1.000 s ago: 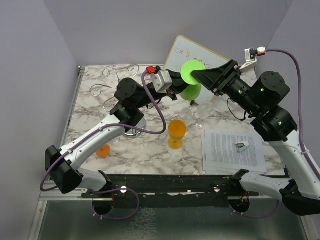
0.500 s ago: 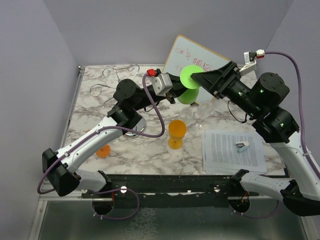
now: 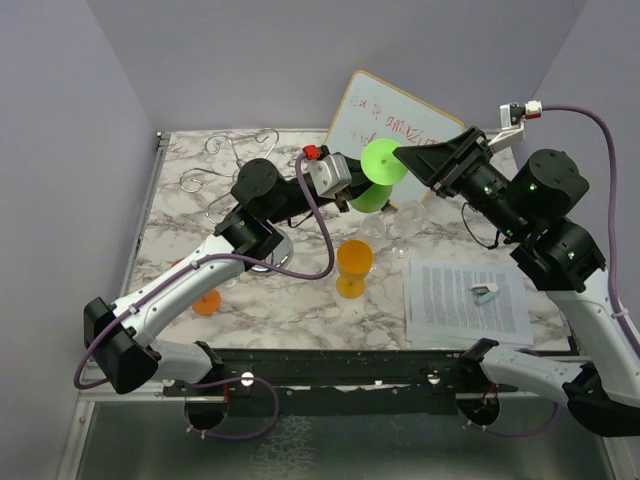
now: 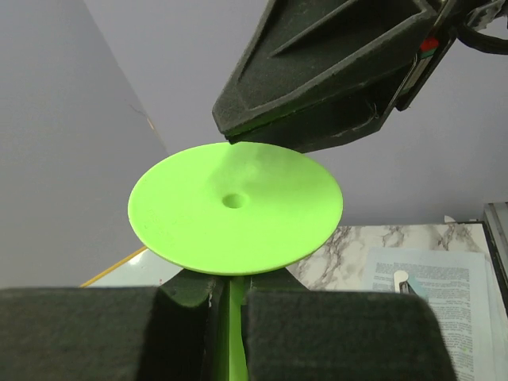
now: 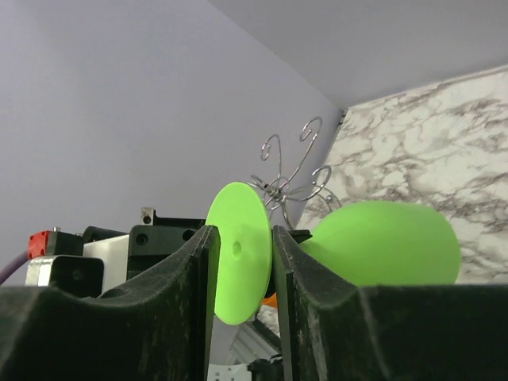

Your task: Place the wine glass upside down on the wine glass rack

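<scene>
A bright green wine glass (image 3: 368,193) is held in the air over the table's middle, its round foot (image 3: 381,160) turned up and to the right. My left gripper (image 3: 350,187) is shut on its stem, as the left wrist view (image 4: 230,317) shows, with the foot (image 4: 234,208) just above the fingers. My right gripper (image 3: 403,152) is open, its fingers on either side of the foot's edge (image 5: 238,254) with a gap showing; its tip is at the foot's far rim (image 4: 230,131). The wire wine glass rack (image 3: 238,146) stands at the back left, partly hidden by my left arm, and shows in the right wrist view (image 5: 290,178).
An orange glass (image 3: 353,265) stands mid-table with two clear glasses (image 3: 376,228) behind it. An orange piece (image 3: 206,301) lies front left. A printed sheet (image 3: 460,305) with a small clip-like object (image 3: 487,293) lies right. A whiteboard (image 3: 390,112) leans at the back.
The right gripper has shifted slightly sideways, still at the foot's edge. The left gripper has shifted slightly down with the glass, and the bowl now sits more to the left.
</scene>
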Motion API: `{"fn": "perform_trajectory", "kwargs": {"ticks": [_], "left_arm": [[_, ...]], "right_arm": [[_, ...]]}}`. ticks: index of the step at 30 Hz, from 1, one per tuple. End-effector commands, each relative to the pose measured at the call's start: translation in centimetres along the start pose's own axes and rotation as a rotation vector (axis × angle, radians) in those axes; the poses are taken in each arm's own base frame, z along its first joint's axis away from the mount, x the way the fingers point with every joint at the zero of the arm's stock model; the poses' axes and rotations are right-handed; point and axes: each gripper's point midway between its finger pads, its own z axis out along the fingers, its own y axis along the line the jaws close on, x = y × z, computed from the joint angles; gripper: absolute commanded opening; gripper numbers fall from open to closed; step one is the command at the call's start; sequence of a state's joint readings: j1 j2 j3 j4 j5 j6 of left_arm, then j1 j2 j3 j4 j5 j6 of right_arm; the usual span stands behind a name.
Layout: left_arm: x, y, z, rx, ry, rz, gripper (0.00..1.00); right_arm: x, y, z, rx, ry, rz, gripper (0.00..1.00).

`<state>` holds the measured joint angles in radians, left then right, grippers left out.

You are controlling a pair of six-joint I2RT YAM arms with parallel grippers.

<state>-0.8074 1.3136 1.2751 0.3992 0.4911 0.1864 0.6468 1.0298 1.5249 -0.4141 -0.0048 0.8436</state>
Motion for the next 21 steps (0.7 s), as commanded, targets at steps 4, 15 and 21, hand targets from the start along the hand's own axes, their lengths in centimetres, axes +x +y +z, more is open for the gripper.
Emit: {"fn": "perform_trajectory", "kwargs": {"ticks": [4, 15, 21], "left_arm": [[-1.9, -0.9, -0.4, 0.05, -0.037, 0.035, 0.0], [-1.5, 0.3, -1.2, -0.061, -0.014, -0.039, 0.35], [-2.3, 2.5, -4.4, -0.273, 0.035, -0.156, 0.81]], "right_arm": [[1.6, 0.7, 0.2, -0.06, 0.06, 0.063, 0.35], [0.7, 0.2, 0.6, -0.06, -0.023, 0.111, 0.01], [-1.2, -1.0, 2.3, -0.023, -0.146, 0.083, 0.01]]}}
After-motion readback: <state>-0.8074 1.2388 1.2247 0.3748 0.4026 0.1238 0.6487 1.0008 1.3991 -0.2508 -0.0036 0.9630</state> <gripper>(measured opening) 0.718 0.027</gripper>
